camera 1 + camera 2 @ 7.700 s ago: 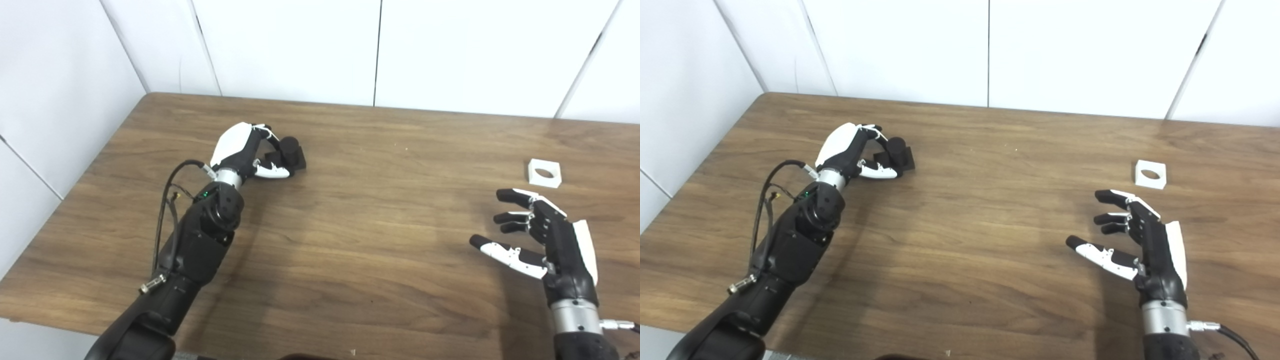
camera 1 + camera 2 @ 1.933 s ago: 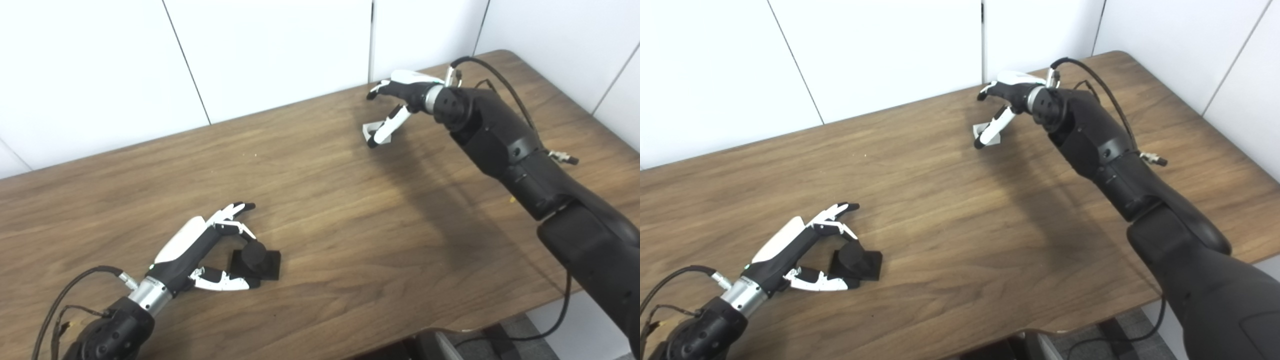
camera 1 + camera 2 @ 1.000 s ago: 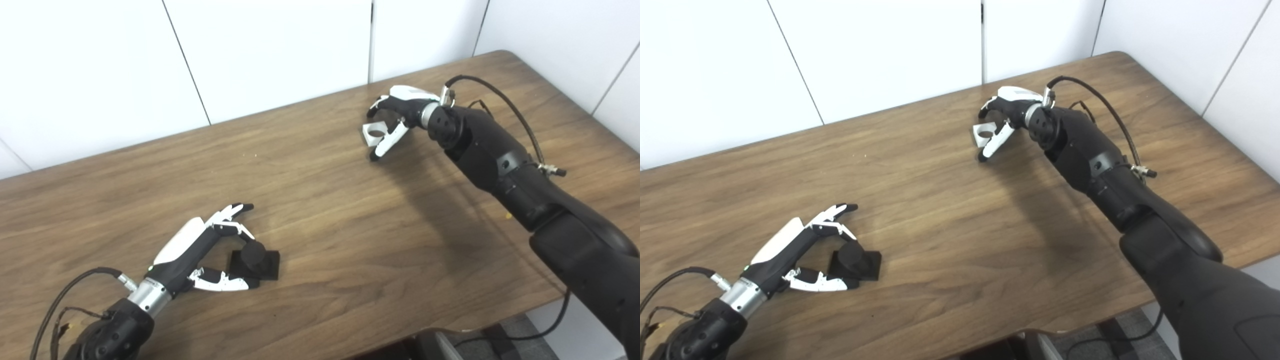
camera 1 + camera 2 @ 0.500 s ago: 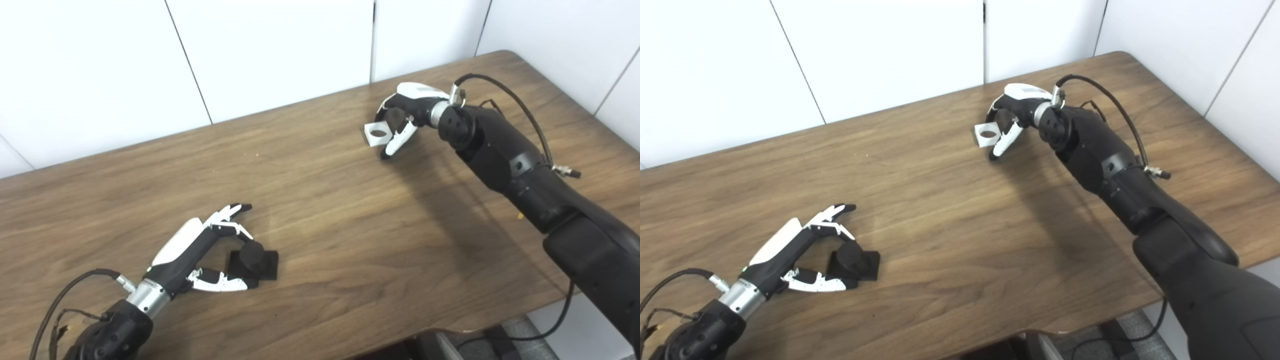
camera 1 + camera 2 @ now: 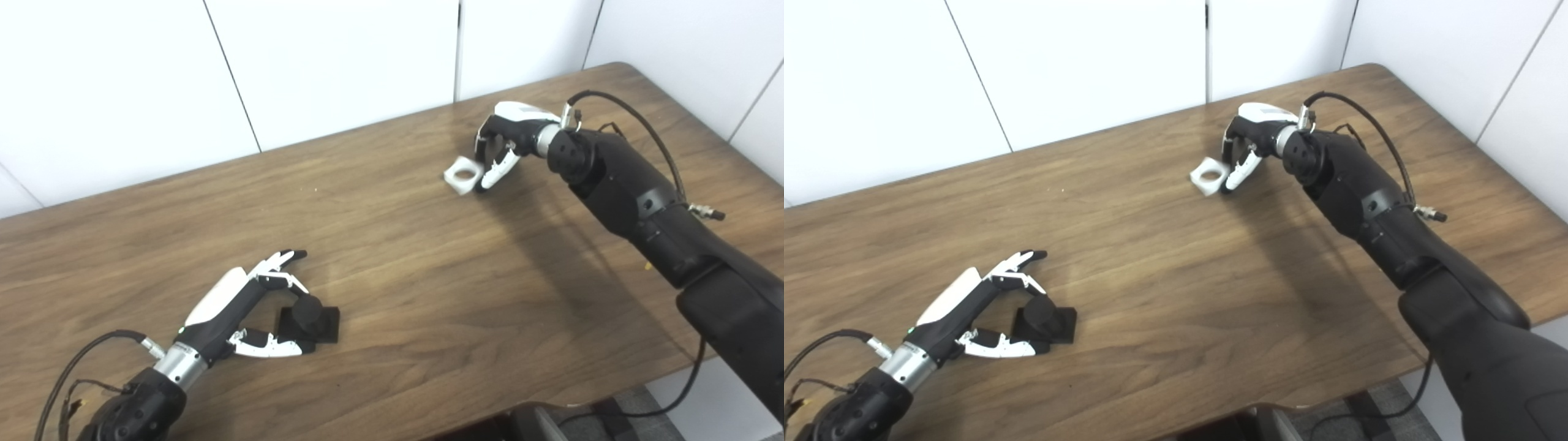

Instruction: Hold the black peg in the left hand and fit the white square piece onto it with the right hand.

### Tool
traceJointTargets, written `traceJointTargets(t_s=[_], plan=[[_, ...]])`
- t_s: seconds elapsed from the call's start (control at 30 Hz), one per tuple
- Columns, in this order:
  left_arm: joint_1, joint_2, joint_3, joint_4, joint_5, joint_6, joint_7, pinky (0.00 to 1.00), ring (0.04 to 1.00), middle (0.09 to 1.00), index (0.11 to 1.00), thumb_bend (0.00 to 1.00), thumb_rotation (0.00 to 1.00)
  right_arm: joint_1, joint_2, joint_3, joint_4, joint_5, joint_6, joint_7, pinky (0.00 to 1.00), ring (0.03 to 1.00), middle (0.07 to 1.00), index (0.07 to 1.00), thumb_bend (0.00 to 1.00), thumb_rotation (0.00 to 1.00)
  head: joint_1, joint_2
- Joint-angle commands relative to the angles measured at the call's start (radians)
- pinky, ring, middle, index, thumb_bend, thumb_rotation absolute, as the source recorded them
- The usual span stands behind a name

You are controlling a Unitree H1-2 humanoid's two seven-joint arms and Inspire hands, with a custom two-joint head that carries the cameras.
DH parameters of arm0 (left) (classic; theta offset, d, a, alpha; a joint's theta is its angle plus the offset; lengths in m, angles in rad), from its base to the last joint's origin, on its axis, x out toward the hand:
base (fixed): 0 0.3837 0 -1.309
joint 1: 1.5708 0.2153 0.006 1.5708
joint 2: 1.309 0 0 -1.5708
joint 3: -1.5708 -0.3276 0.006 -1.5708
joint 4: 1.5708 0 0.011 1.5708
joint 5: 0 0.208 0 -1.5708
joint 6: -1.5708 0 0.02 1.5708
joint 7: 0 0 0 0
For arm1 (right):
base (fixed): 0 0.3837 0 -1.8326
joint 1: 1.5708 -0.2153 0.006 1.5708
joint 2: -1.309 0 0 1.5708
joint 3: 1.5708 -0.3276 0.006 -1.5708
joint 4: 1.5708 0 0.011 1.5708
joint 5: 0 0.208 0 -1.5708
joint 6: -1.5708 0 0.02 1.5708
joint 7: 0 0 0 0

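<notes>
The black peg (image 5: 308, 316), a short cylinder on a square base, stands on the wooden table (image 5: 392, 257) at the near left. My left hand (image 5: 236, 303) lies around it: the thumb runs along the base's near side and bent fingers touch the cylinder's top, while one finger points straight out. The white square piece (image 5: 462, 176) with its round hole hangs tilted just above the table at the far right. My right hand (image 5: 505, 138) is curled with the piece pinched by one edge between thumb tip and fingers.
White wall panels (image 5: 343, 61) close off the table's far side. The table's right corner (image 5: 618, 64) and near edge (image 5: 551, 398) are in view, with a dark chair part (image 5: 539, 422) below. A cable (image 5: 637, 125) loops off the right forearm.
The right hand has closed on the white piece, lifted it off the table and drawn back to the right; the piece now tilts lower at the fingertips. The left hand has stayed at the peg.
</notes>
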Motion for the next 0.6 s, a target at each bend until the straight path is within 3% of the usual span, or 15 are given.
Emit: traceJointTargets(t_s=[0.0,0.57], plan=[[0.009,0.044,0.005,-0.005,0.038,0.022,-0.012,0.99,1.000,0.963,0.492,0.52,0.06,-0.002,-0.031,0.002,0.000,-0.019,0.005,0.000,0.81,0.873,0.833,0.490,0.51,0.14,-0.002,0.001],[0.011,0.042,0.002,-0.008,0.042,0.026,-0.009,1.00,1.000,0.965,0.492,0.52,0.06,0.004,-0.017,-0.006,0.002,-0.003,0.002,-0.020,0.83,0.877,0.826,0.488,0.51,0.14,0.005,0.007]])
